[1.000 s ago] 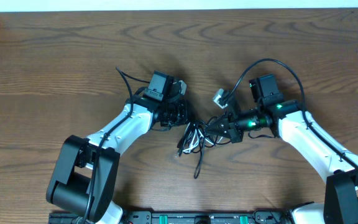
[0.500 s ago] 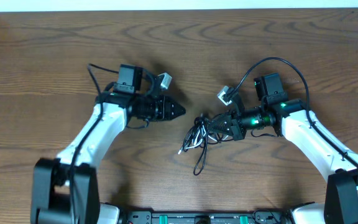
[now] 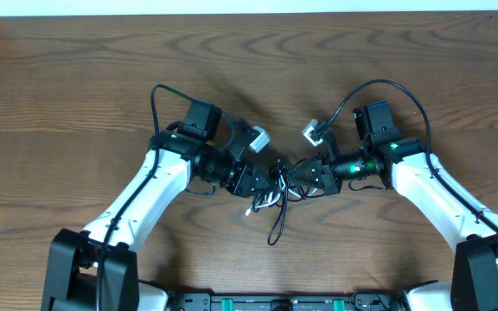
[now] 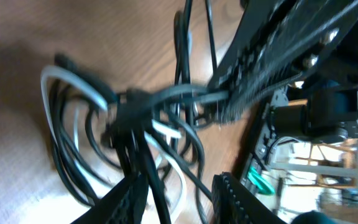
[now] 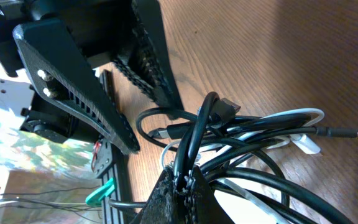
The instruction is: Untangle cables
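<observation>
The cables hang from my right gripper as a bunch of black cords with one white cord above the table's middle, and a black tail trails toward the front. My right gripper is shut on a black loop of the bunch, pinched at its fingertips. My left gripper is open at the bunch's left side. In the left wrist view its fingers straddle black and white cords without closing. The two grippers face each other, almost touching.
The left gripper's fingers fill the upper left of the right wrist view. The right gripper looms in the left wrist view. The arms' thick black wires arc above each wrist. The table's wood surface is below the bunch.
My left arm pulled away to the left, then swung back in, and its open jaws now sit over the bunch. My right gripper has stayed shut on the cables, nearly still.
</observation>
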You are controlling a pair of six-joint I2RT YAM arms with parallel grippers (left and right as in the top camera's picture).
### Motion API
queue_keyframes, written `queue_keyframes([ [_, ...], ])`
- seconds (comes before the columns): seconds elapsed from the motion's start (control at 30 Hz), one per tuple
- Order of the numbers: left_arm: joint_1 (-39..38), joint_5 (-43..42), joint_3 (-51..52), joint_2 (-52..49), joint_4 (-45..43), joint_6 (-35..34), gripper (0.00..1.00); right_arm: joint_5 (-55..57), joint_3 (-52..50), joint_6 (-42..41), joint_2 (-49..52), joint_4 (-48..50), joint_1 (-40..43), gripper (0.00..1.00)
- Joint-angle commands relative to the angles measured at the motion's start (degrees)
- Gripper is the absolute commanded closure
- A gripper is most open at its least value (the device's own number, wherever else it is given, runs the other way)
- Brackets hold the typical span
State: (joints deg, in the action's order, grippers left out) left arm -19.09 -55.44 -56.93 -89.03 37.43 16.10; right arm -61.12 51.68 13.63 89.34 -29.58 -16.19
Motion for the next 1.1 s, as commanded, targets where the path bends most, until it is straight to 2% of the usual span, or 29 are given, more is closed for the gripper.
queue_keyframes([
  [0.0,-0.6,-0.4,0.8,-1.3,-2.6,2.2,0.61,-4.3,0.2,-0.3,-0.6,0.0,0.2,0.99],
  [0.2,-0.6,-0.4,1.3,-5.6,-6.6,2.0,0.86,-8.1,0.2,-0.3,-0.6,0.0,0.2,0.99],
  [0.23,-0.6,-0.4,1.3,-6.4,-7.5,2.0,0.87,-8.2,0.2,-0.3,-0.6,0.0,0.2,0.99],
  [0.37,-0.6,-0.4,1.3,-9.3,-12.3,-1.2,0.89,-10.5,0.1,-0.2,-0.6,0.0,0.2,0.99],
  [0.53,-0.5,4.1,1.3,-12.8,-22.4,-10.7,0.92,-13.0,0.1,-0.3,-0.6,0.0,0.2,0.99],
  [0.73,-0.5,4.0,1.3,-13.8,-30.5,-17.6,0.92,-15.5,-0.8,0.6,-0.6,0.0,-1.2,0.99],
  [1.07,-0.4,5.2,1.3,-13.8,-31.6,-17.7,0.92,-28.4,-1.3,7.9,-0.6,0.1,-2.5,0.99],
])
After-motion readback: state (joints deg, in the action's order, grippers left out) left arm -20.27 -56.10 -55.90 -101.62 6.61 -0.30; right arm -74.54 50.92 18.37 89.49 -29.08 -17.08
